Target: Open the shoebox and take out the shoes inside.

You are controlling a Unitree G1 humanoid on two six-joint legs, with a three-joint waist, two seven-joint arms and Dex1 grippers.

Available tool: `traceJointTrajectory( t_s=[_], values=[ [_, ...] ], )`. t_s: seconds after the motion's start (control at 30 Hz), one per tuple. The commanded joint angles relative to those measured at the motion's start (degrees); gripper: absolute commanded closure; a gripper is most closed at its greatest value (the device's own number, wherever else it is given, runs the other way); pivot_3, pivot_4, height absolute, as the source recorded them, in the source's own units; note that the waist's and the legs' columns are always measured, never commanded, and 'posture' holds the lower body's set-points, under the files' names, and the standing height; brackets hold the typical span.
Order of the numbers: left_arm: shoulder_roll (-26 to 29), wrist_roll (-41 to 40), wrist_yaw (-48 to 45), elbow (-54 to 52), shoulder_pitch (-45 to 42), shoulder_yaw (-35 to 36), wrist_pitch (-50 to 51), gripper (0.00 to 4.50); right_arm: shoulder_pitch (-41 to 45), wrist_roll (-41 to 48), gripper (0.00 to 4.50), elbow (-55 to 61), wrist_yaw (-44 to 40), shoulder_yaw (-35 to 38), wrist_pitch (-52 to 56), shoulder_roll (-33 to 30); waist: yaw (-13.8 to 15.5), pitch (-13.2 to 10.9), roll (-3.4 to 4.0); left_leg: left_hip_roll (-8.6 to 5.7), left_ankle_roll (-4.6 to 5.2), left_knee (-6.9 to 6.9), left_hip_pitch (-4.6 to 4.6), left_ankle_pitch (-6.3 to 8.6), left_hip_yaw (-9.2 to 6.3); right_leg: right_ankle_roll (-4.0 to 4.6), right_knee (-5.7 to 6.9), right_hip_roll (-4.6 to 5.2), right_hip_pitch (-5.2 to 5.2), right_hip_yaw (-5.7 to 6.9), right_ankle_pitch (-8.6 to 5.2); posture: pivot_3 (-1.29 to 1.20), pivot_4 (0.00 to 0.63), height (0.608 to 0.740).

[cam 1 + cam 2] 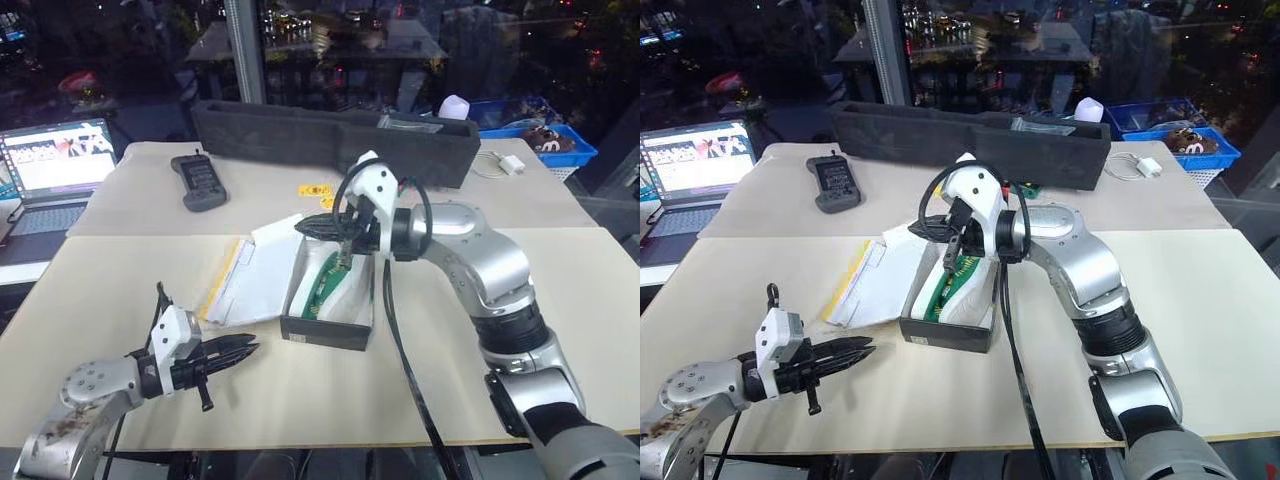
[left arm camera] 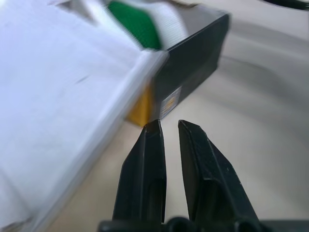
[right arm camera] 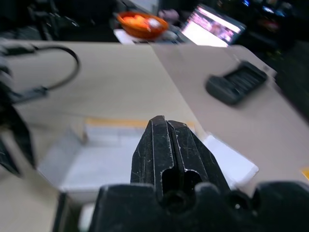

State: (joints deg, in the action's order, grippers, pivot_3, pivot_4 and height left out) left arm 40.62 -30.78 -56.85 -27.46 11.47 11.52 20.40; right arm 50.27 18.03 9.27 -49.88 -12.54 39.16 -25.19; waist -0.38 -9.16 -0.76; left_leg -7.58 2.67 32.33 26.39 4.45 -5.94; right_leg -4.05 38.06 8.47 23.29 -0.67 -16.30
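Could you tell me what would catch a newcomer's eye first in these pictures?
The open shoebox at the table's middle, its lid flung back to the robot's left, with green shoes inside. The shut right gripper hangs just above it; the shut left gripper waits at the near edge.

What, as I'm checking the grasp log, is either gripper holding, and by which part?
Nothing. The right gripper is shut empty above the open shoebox, the left gripper shut empty near it; the shoes lie inside.
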Motion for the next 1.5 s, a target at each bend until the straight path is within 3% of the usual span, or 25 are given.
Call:
traceJointTrajectory(
  t_s=[0.03, 0.23, 0.37, 0.4, 0.5, 0.8, 1.13, 1.33, 1.5],
  values=[
    [1.73, -3.22, 1.75, -5.64, -0.24, 2.95, 2.64, 3.90, -1.29, -0.44, 4.50, 1.78, -1.22, 1.90, -0.82, -3.91, -0.29, 0.00, 0.00, 0.01, 0.00, 0.00, 0.00, 0.00, 0.01, -0.04, -0.01, 0.00, 0.00, 0.00, -0.03, 0.00, 0.150, 0.735],
    [5.54, -17.70, 11.14, -12.95, -12.40, 6.33, 16.05, 3.90, -3.15, -0.09, 4.50, 7.67, -11.38, 1.00, -3.73, -15.55, 0.23, -0.12, -0.01, 0.02, 0.00, 0.01, 0.04, 0.00, 0.01, -0.33, -0.02, 0.03, -0.03, 0.02, -0.20, 0.00, 0.150, 0.735],
    [7.91, -17.65, 12.29, -13.48, -13.76, 5.31, 18.78, 3.90, -1.42, -3.49, 4.50, 7.71, -16.72, -3.04, -8.54, -18.96, -1.10, -0.12, -0.01, 0.15, 0.00, 0.06, -0.01, 0.00, 0.14, -0.33, -0.17, 0.12, -0.12, -0.02, -0.19, 0.00, 0.150, 0.735],
    [8.27, -17.50, 12.23, -13.58, -13.45, 5.13, 18.99, 4.00, -0.88, -4.27, 3.95, 7.49, -17.46, -3.89, -9.47, -19.25, -1.43, -0.12, -0.01, 0.23, 0.00, 0.08, -0.01, 0.00, 0.21, -0.28, -0.25, 0.12, -0.12, -0.08, -0.15, 0.00, 0.150, 0.735],
    [8.44, -17.10, 11.77, -13.66, -12.07, 5.15, 18.87, 4.00, 0.25, -6.21, 3.14, 7.12, -19.65, -6.13, -12.13, -19.27, -1.91, -0.14, -0.02, 0.31, 0.00, 0.06, -0.01, 0.00, 0.22, -0.15, -0.32, 0.01, -0.08, -0.06, -0.06, 0.00, 0.150, 0.735],
    [8.44, -16.37, 10.19, -13.32, -8.76, 6.95, 17.90, 4.00, 3.86, -20.94, 0.05, -1.07, -17.95, -13.48, -32.72, -15.51, -1.30, -0.17, -0.04, 0.32, -0.03, 0.11, 0.00, 0.02, 0.23, -0.23, -0.41, -0.09, -0.13, 0.01, 0.01, 0.00, 0.150, 0.735],
    [8.22, -15.69, 9.35, -12.64, -7.40, 7.67, 16.69, 4.00, 6.13, -33.46, 0.05, -9.01, -18.61, -21.66, -54.46, -11.02, -0.50, -0.17, -0.03, 0.33, -0.14, 0.13, -0.03, -0.05, 0.23, -0.18, -0.26, -0.22, -0.08, 0.00, 0.23, 0.00, 0.150, 0.735],
    [7.69, -15.24, 9.55, -12.95, -6.52, 7.78, 15.87, 4.00, 6.23, -33.81, 0.05, -11.73, -20.86, -21.33, -58.96, -10.88, -0.29, -0.16, -0.05, 0.34, -0.17, 0.13, -0.18, -0.07, 0.23, -0.29, -0.17, -0.28, -0.19, -0.03, 0.31, 0.00, 0.150, 0.735],
    [7.49, -14.81, 9.33, -12.73, -5.81, 7.92, 15.20, 4.00, 8.75, -28.72, 0.05, -11.42, -24.99, -17.80, -56.03, -11.66, -0.21, -0.16, -0.04, 0.35, -0.17, 0.11, -0.22, -0.07, 0.22, -0.19, -0.11, -0.26, -0.18, -0.04, 0.05, 0.00, 0.150, 0.735]
  ],
)
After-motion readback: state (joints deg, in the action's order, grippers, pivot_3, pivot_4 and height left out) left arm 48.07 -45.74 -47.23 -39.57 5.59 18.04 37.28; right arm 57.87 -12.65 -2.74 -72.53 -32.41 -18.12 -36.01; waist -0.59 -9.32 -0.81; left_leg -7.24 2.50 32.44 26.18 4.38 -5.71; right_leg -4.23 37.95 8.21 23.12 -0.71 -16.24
